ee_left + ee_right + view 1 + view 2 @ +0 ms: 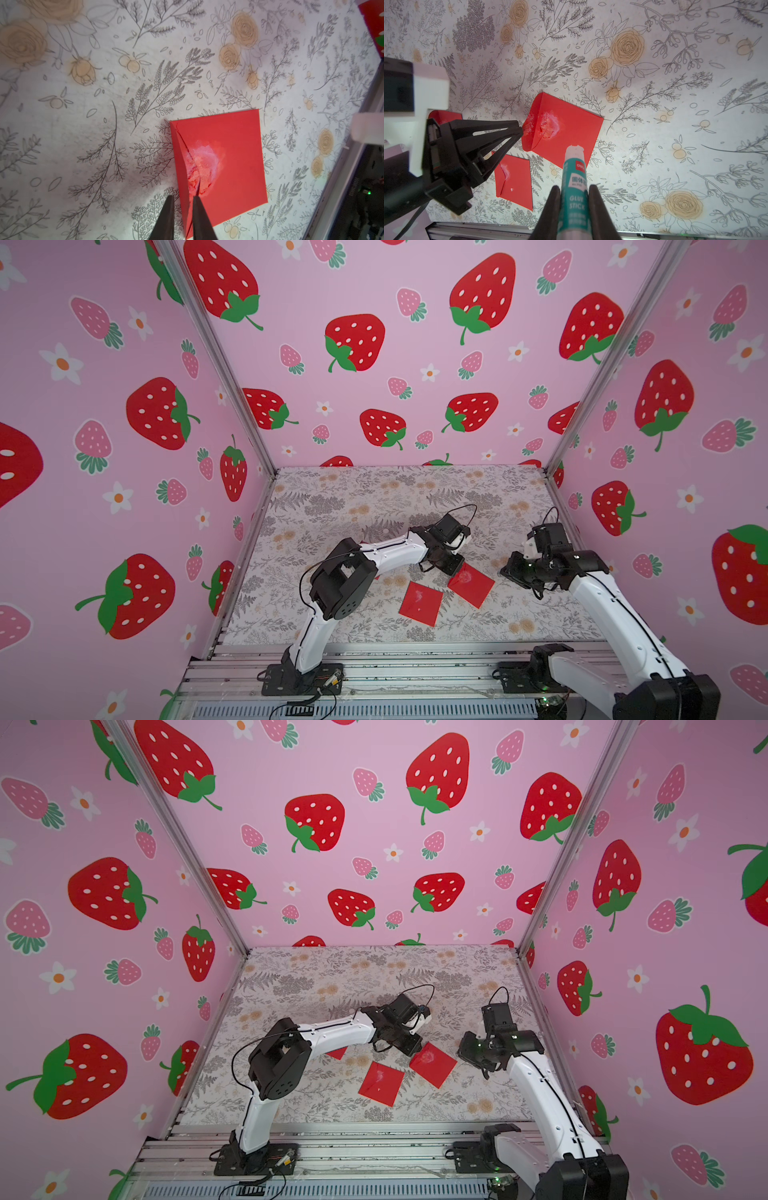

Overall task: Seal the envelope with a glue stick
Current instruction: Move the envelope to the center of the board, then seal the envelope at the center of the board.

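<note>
Glue stick (574, 176), clamped in the right gripper (574, 187) at lower centre, hangs near the glue-smeared envelope (571, 124); pressing its flap shut likely comes next.

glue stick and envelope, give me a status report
Right gripper shut on glue stick, uncapped. Left gripper at glue-smeared envelope flap edge, grip unclear. Nothing between stick and envelope; second envelope lies beside it.

I seem to work in a lab booth: strawberry-print walls (415, 290) on aluminium posts (222, 364), floral worktop (353, 497), my arm bases (299, 676) bolted to metal rails (415, 672).
</note>
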